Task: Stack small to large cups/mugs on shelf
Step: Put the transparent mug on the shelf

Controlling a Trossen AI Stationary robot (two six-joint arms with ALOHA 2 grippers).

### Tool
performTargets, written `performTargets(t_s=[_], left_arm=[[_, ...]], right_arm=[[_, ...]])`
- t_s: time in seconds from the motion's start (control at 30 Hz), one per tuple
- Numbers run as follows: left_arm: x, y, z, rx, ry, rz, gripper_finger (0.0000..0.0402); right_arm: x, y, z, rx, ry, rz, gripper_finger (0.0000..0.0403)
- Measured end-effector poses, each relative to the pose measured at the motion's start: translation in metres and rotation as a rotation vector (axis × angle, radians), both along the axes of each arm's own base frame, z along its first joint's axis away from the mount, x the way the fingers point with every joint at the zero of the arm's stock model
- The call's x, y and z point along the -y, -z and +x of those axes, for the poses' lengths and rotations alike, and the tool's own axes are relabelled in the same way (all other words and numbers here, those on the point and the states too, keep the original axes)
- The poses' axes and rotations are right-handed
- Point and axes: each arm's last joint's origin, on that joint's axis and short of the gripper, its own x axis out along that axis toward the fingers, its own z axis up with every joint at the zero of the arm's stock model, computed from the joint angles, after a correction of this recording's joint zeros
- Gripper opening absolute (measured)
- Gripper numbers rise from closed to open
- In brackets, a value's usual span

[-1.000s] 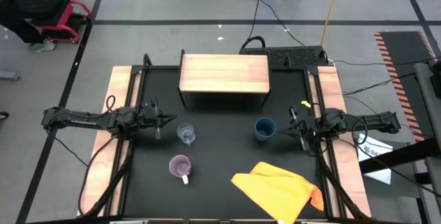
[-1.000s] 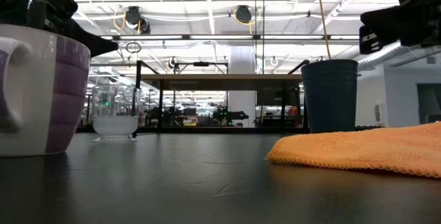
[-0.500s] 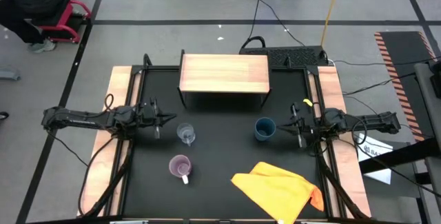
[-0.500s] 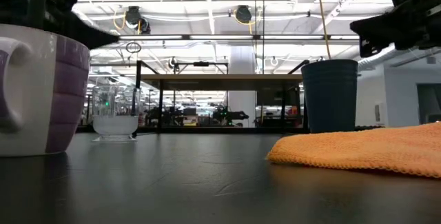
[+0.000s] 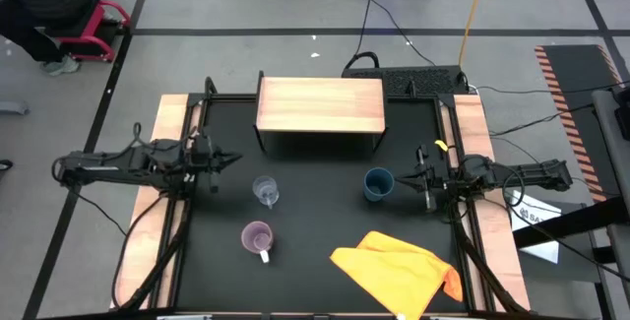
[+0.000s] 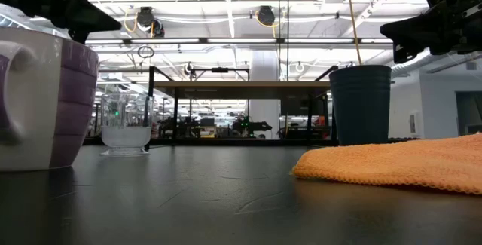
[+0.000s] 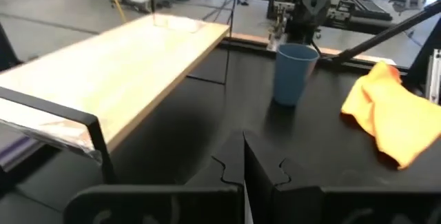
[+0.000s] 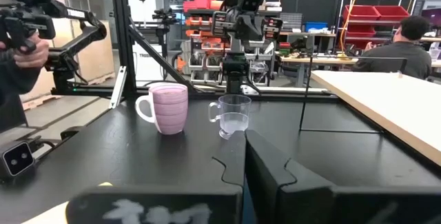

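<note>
Shelf [image 5: 320, 104]: light wooden top on black legs, at the far middle of the black table [image 5: 315, 251]; nothing stands on it. It serves as the landmark below.

Clear glass [image 5: 265, 191]: in front of the shelf, toward its left end, upright on the table. The right wrist view shows a small handle on its side [image 8: 233, 115]; the high view does not.

Light purple mug [image 5: 258, 237]: nearer the front edge than the glass, handle toward the front. In the low view it fills the left foreground [image 6: 47, 98].

Dark blue cup [image 5: 377, 184]: in front of the shelf's right end, upright.

Yellow cloth [image 5: 399, 271]: crumpled, front right, well clear of the shelf.

Left gripper [image 5: 222, 159]: left of the shelf's front corner, above the table, fingers closed together per the left wrist view; holding nothing.

Right gripper [image 5: 406, 183]: just beside the blue cup, on its right, not touching; fingers pressed shut, empty.

Person: seated beyond the shelf, seen in the high view and the right wrist view [image 8: 400, 39].
</note>
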Motion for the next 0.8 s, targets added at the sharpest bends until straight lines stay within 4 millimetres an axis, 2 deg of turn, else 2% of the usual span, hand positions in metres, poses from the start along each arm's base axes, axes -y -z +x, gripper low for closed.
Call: performTargets(t_s=[0.33, 0.8], left_arm=[[0.002, 0.001, 0.027, -0.153, 0.063, -0.036, 0.0000], [0.003, -0.033, 0.062, -0.402, 0.097, -0.019, 0.0000]], right_arm=[[0.000, 0.000, 0.000, 0.000, 0.000, -0.001, 0.0000], [0.000, 0.004, 0.000, -0.039, 0.000, 0.002, 0.0000]])
